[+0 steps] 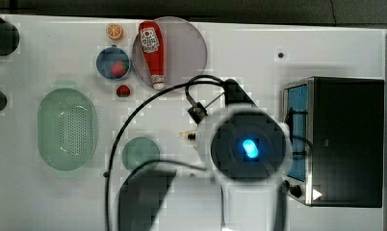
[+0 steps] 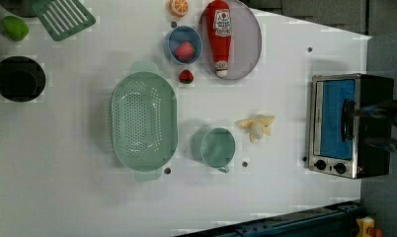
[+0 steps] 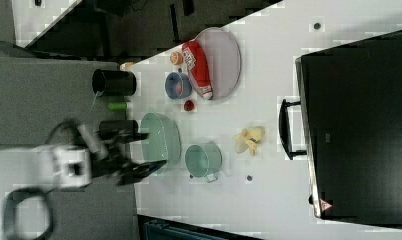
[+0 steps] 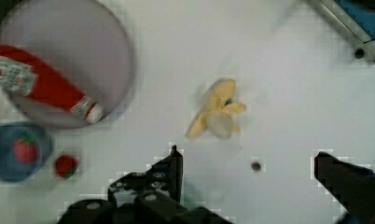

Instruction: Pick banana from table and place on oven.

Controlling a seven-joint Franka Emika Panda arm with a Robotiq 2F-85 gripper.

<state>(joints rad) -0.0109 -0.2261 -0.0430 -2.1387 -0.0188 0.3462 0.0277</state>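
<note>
The pale yellow banana [image 2: 257,126] lies on the white table [image 2: 63,187] with its peel flaps splayed, between the green cup and the oven [image 2: 347,126]. The right view has the banana [image 3: 249,139] just off the oven's handle, beside the black oven top [image 3: 359,125]. In the wrist view my gripper [image 4: 248,170] is open and well above the table, its two dark fingers [image 4: 174,168] wide apart, with the banana [image 4: 217,114] a short way beyond them and untouched. In the top view my wrist [image 1: 249,147] covers most of the banana; a cream tip [image 1: 186,135] peeks out.
A ketchup bottle [image 2: 220,34] lies on a grey plate [image 2: 248,47]. Near it are a blue bowl [image 2: 183,44] holding a strawberry, a loose strawberry [image 2: 186,76] and an orange slice [image 2: 178,7]. A green colander [image 2: 143,121] and a green cup [image 2: 216,146] sit mid-table, and a black cup [image 2: 19,79] at the left view's left.
</note>
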